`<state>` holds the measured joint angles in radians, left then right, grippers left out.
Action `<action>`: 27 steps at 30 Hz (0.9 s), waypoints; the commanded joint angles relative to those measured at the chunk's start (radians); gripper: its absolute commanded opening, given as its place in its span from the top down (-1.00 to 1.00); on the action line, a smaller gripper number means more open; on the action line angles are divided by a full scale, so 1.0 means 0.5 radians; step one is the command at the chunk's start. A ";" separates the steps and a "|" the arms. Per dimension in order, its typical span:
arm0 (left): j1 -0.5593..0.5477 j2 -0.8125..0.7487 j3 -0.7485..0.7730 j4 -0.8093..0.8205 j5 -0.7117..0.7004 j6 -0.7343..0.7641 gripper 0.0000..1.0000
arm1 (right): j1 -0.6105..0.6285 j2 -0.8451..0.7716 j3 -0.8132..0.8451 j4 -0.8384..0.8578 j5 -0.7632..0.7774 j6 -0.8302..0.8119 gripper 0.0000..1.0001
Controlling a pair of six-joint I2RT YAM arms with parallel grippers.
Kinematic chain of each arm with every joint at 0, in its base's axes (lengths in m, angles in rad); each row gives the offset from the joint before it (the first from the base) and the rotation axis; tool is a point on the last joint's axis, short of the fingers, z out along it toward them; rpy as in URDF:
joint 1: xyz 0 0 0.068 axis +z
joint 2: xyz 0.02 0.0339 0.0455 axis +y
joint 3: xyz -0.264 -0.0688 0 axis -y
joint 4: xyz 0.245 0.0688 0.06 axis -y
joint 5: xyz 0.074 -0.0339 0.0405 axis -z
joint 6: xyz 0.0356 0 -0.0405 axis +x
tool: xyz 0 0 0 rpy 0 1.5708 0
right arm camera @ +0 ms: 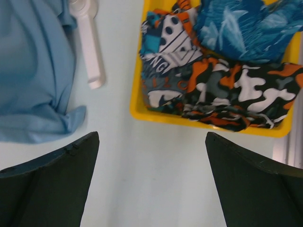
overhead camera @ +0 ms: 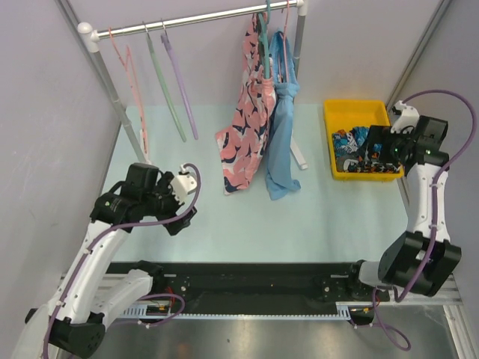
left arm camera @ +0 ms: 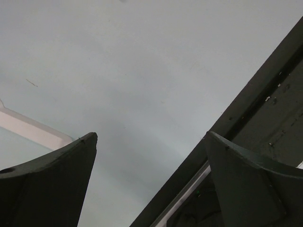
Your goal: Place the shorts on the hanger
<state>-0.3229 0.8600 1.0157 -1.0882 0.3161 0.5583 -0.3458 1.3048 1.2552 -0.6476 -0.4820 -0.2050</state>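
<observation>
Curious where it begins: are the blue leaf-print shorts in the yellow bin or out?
In. The shorts lie crumpled inside the yellow bin, beside other patterned clothes.

Pink garment (overhead camera: 243,138), light-blue garment (overhead camera: 283,153), yellow bin (overhead camera: 355,111), camouflage cloth (right arm camera: 236,92)

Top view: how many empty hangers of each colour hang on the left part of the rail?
Pink hanger: 1
Green hanger: 1
Lilac hanger: 1
Total: 3
</observation>
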 commanded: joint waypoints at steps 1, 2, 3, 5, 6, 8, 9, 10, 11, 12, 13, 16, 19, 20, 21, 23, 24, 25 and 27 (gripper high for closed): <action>-0.035 0.019 -0.019 0.016 0.061 -0.009 -0.99 | -0.084 0.191 0.128 0.316 0.041 0.039 -0.99; -0.038 0.019 -0.025 0.020 0.061 -0.015 -0.99 | -0.094 0.225 0.137 0.353 0.053 0.039 -0.99; -0.041 0.022 -0.034 0.017 0.058 -0.012 -0.99 | -0.094 0.259 0.143 0.393 0.065 0.036 -0.99; -0.044 0.032 -0.043 0.007 0.052 -0.009 -0.99 | -0.094 0.362 0.171 0.515 0.108 0.042 -1.00; -0.047 0.035 -0.055 0.004 0.052 -0.006 -1.00 | -0.094 0.397 0.180 0.567 0.132 0.051 -0.99; -0.054 0.035 -0.071 -0.008 0.052 0.000 -0.99 | -0.097 0.522 0.220 0.703 0.200 0.079 -0.99; -0.057 0.038 -0.089 -0.014 0.049 0.009 -1.00 | -0.094 0.574 0.235 0.742 0.227 0.088 -0.99; -0.060 0.044 -0.095 -0.029 0.043 0.012 -0.99 | -0.094 0.620 0.284 0.810 0.258 0.091 -0.99; -0.063 0.050 -0.105 -0.033 0.034 0.019 -1.00 | -0.091 0.721 0.306 0.841 0.280 0.094 -1.00; -0.066 0.059 -0.117 -0.033 0.025 0.022 -1.00 | -0.088 0.774 0.333 0.871 0.304 0.109 -1.00; -0.066 0.068 -0.123 -0.045 0.015 0.025 -0.99 | -0.088 0.826 0.376 0.902 0.317 0.112 -0.99; -0.072 0.102 -0.120 -0.075 0.009 0.034 -0.99 | -0.072 1.096 0.603 0.841 0.332 0.116 -1.00; -0.075 0.142 -0.102 -0.085 -0.080 0.046 -0.99 | -0.045 1.387 0.913 0.697 0.344 0.149 -0.99; -0.075 0.148 -0.105 -0.094 -0.080 0.049 -0.99 | -0.039 1.440 0.974 0.688 0.344 0.155 -0.99; -0.078 0.154 -0.111 -0.097 -0.083 0.052 -0.99 | -0.029 1.492 1.032 0.691 0.344 0.155 -0.99; -0.078 0.173 -0.123 -0.091 -0.071 0.049 -0.99 | 0.020 1.584 1.054 0.724 0.384 0.134 -0.99; -0.078 0.182 -0.141 -0.088 -0.065 0.040 -0.99 | 0.041 1.605 1.054 0.743 0.399 0.125 -0.99; -0.081 0.188 -0.151 -0.079 -0.061 0.034 -1.00 | 0.059 1.648 1.048 0.752 0.442 0.110 -0.99; -0.078 0.207 -0.169 -0.066 -0.055 0.025 -0.99 | 0.112 1.685 1.048 0.770 0.488 0.076 -0.99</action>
<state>-0.3561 0.9516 0.9501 -1.1278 0.2840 0.5602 -0.3412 2.1136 1.7393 -0.2935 -0.2920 -0.1482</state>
